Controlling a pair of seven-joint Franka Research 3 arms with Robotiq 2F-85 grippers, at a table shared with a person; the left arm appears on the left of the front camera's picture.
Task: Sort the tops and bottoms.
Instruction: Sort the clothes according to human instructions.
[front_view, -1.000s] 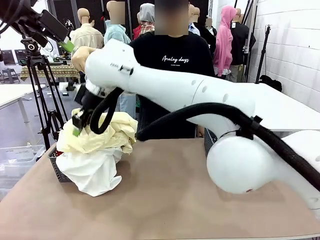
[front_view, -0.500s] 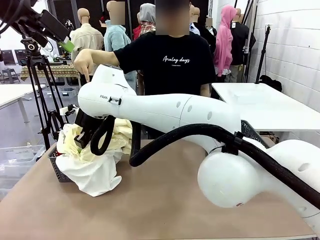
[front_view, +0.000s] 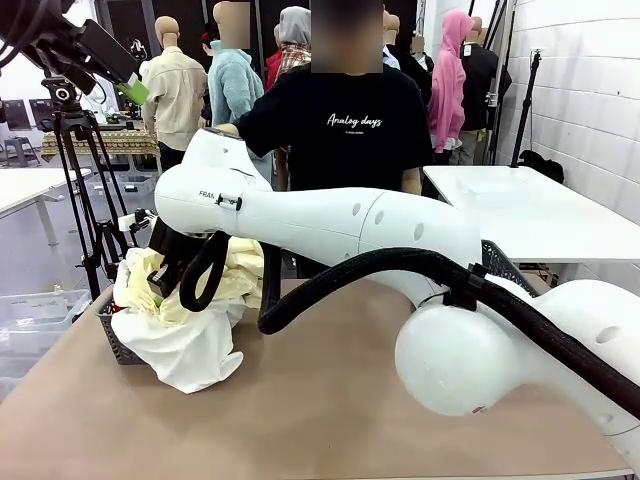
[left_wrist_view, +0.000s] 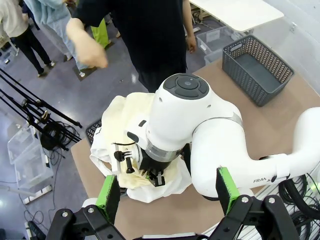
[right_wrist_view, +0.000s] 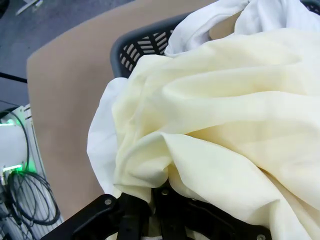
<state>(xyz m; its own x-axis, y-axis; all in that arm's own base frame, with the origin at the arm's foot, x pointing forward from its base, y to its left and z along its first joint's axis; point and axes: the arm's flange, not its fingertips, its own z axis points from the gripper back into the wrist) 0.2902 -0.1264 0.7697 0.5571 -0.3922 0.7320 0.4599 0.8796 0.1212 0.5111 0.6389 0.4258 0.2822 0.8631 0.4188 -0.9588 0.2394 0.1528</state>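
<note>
So I'm looking at a plain brown table (front_view: 330, 400) in what looks like a workshop, white brick wall on the right, a camera tripod (front_view: 75, 150) off to the left, and a white table (front_view: 520, 215) behind. A person in a black T-shirt (front_view: 340, 130) stands at the far side. A second, empty grey basket (left_wrist_view: 257, 67) sits near the table's other corner.

The pile I care about is at the table's left end: a pale yellow garment (front_view: 235, 275) heaped on a white garment (front_view: 180, 345), both spilling out of a dark grey basket (front_view: 112, 335) and over its front edge onto the table.

My right gripper (front_view: 165, 280) is reached across and buried in the top of the yellow cloth. In its wrist view the fingers are pinched together with a fold of that yellow fabric caught in them. My left gripper (left_wrist_view: 167, 192) hangs high above the table, fingers (left_wrist_view: 109, 194) spread wide, nothing in them.

Compared with a second ago, the right arm has dropped lower into the pile, flattening the yellow cloth, and the person's raised hand has pulled back behind the arm.
</note>
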